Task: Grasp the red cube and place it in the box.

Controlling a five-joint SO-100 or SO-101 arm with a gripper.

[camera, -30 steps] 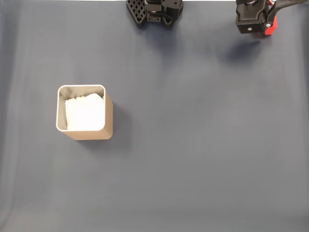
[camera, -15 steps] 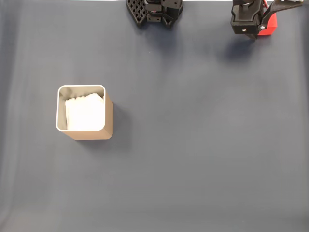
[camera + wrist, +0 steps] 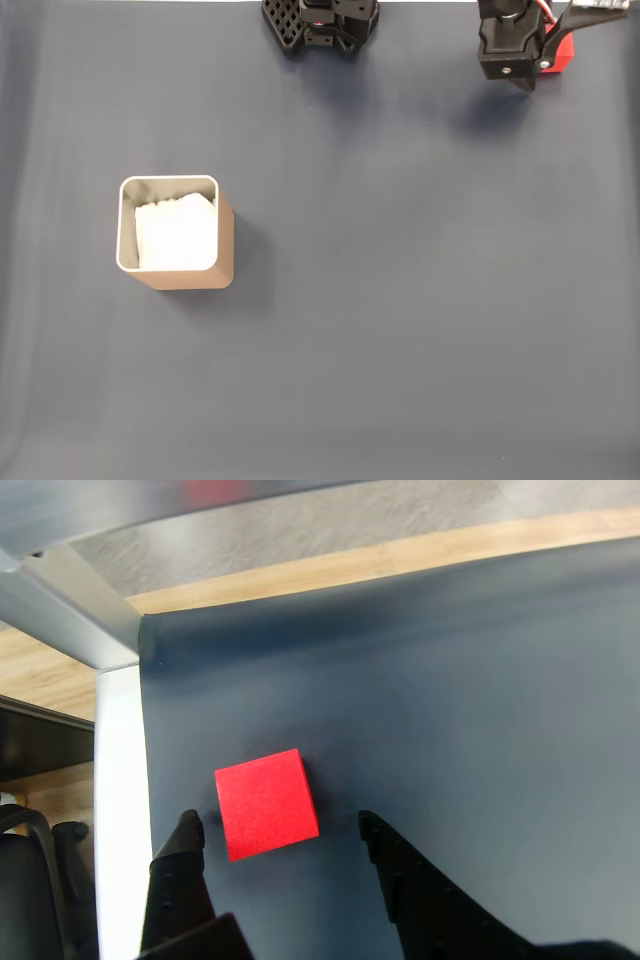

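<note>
The robot is getting ready to grab the red cube (image 3: 266,803). In the wrist view the cube sits on the dark blue desk (image 3: 480,730), a bit left of the middle and low in the frame. The gripper (image 3: 278,830) is spread wide, with nothing in it. One black finger comes up on the left of the cube and the other on the right, and the cube sits between their tips, closer to the left one. I cannot tell if the left finger touches it. The cube looks turned a little, so its sides do not line up with the fingers. In the fixed view the gripper (image 3: 512,62) is at the upper right of the frame, and a bit of the red cube (image 3: 560,52) peeks out from behind it on the right. The box (image 3: 178,280) stands well apart, at the left of the frame, a little above the middle. It is open on top, with white stuff inside. So the grab is not done yet. Next, I think the gripper should go down a little more so the fingers reach around the cube, and then squeeze. After that comes a long trip across the desk to the box.
</note>
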